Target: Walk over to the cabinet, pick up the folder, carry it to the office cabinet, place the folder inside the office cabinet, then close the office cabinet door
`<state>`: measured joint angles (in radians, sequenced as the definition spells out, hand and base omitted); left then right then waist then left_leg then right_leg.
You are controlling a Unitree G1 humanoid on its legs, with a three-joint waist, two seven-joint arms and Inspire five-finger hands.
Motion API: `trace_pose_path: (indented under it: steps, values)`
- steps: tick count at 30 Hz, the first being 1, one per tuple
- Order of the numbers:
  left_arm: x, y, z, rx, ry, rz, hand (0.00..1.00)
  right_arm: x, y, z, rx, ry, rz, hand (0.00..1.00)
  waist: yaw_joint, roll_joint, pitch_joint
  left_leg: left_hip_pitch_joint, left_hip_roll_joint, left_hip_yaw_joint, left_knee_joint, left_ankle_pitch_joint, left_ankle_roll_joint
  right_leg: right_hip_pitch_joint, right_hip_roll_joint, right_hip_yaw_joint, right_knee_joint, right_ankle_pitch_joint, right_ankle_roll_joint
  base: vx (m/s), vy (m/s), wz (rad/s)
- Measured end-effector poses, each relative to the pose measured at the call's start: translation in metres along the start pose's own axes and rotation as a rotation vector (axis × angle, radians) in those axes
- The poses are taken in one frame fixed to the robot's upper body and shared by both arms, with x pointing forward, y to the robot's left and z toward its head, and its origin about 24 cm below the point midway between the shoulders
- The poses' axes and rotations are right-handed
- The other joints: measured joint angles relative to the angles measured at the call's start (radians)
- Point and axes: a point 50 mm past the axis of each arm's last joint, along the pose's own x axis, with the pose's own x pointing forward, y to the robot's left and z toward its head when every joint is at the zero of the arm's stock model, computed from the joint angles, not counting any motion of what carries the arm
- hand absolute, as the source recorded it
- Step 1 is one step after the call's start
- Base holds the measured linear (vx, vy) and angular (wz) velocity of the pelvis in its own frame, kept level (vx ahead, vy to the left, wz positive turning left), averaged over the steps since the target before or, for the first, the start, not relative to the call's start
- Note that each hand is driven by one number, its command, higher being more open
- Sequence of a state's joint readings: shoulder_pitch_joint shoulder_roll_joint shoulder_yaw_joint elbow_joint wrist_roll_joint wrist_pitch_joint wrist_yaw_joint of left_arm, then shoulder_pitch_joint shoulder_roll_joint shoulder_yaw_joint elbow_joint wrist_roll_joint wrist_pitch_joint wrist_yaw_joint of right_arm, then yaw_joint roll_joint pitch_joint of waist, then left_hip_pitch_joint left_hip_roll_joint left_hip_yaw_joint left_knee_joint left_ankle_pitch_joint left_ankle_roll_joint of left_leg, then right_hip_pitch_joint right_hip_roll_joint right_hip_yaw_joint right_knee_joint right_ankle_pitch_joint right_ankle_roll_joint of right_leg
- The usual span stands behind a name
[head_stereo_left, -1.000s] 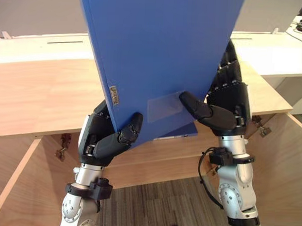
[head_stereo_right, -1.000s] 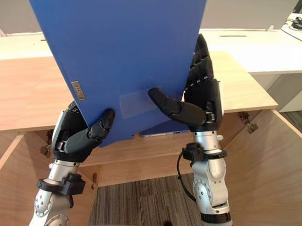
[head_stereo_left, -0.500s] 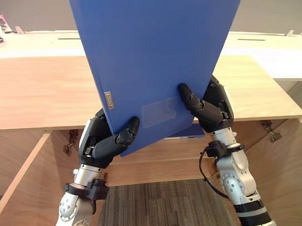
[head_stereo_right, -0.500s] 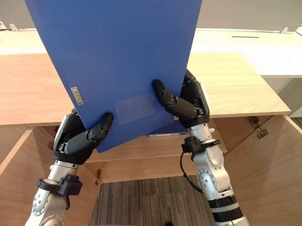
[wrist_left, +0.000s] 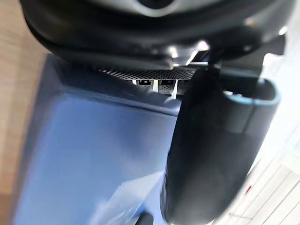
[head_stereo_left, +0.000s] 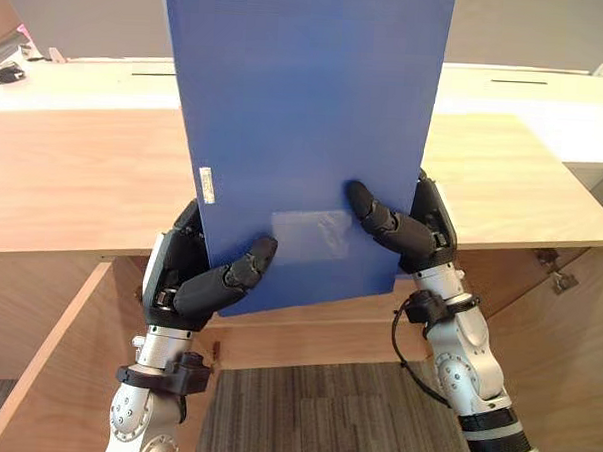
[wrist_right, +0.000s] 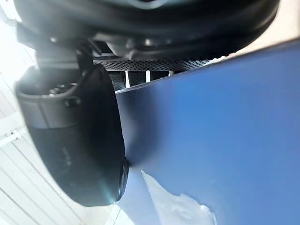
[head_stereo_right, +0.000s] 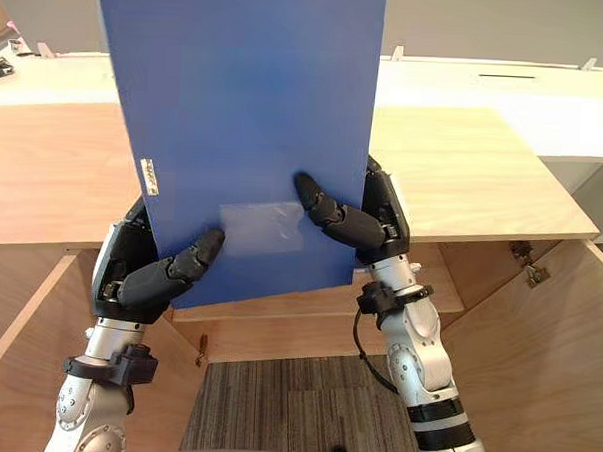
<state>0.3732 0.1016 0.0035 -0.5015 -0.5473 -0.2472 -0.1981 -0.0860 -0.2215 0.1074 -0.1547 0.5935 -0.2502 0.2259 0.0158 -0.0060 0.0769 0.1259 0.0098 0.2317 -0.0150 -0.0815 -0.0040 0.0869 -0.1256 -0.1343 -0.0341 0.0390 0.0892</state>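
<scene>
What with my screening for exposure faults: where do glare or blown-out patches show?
Right wrist view: the background beside the right hand is blown out white, and the clear pocket on the folder carries a pale sheen. Left wrist view: the same white washout past the left hand. Left eye view: even light, only a faint sheen on that pocket.

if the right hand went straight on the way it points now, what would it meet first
The blue folder: the right hand pinches it, thumb on the front. Beyond that it points up and forward over the wooden cabinet top, likely next in line, though depth is unclear.
</scene>
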Motion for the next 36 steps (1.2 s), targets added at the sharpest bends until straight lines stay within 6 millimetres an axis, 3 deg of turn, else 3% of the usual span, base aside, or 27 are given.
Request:
trace_pose_path:
  steps: [4, 7, 12, 23, 30, 36]
  values:
    - [-0.006, 0.016, 0.004, 0.037, -0.047, 0.149, 1.0, -0.007, -0.018, 0.018, -0.061, -0.083, -0.146, 0.0, 0.002, 0.003, -0.002, -0.005, -0.001, -0.011, 0.0, 0.0, 0.0, 0.0, -0.001, -0.006, 0.0, 0.0, 0.0, -0.03, -0.034, 0.08]
    - [-0.02, 0.034, -0.005, 0.083, 0.007, 0.272, 1.0, -0.013, -0.036, 0.047, -0.115, -0.206, -0.272, 0.0, 0.0, 0.016, -0.011, -0.012, -0.003, -0.026, 0.0, 0.0, 0.001, 0.0, -0.003, -0.008, 0.0, 0.0, 0.0, -0.01, -0.02, 0.13]
    - [-0.029, 0.038, -0.007, 0.156, 0.022, 0.308, 1.0, -0.023, -0.048, 0.077, -0.188, -0.334, -0.362, 0.0, 0.0, 0.018, -0.013, -0.016, -0.003, -0.032, 0.0, 0.0, 0.001, 0.0, -0.004, -0.008, -0.002, 0.0, 0.0, -0.01, -0.027, 0.04]
    - [-0.034, 0.035, -0.018, 0.343, 0.032, 0.348, 1.0, -0.028, -0.051, 0.09, -0.22, -0.402, -0.404, 0.0, 0.0, 0.018, -0.015, -0.038, -0.005, -0.058, 0.013, 0.002, 0.003, 0.0, -0.007, -0.034, -0.003, -0.001, 0.0, -0.05, -0.039, 0.07]
    - [-0.032, 0.029, -0.024, 0.324, 0.041, 0.336, 1.0, -0.025, -0.048, 0.089, -0.217, -0.394, -0.384, 0.0, -0.002, 0.017, -0.015, -0.028, -0.006, -0.084, 0.018, 0.003, 0.003, 0.024, -0.008, -0.057, -0.002, -0.002, 0.0, -0.03, -0.033, 0.12]
    - [-0.034, 0.025, -0.032, 0.301, 0.074, 0.34, 1.0, -0.01, -0.034, 0.08, -0.191, -0.358, -0.289, 0.0, 0.001, 0.015, -0.014, 0.009, -0.005, -0.106, 0.02, 0.003, 0.004, 0.072, -0.008, -0.069, 0.002, -0.002, 0.0, -0.03, -0.028, 0.12]
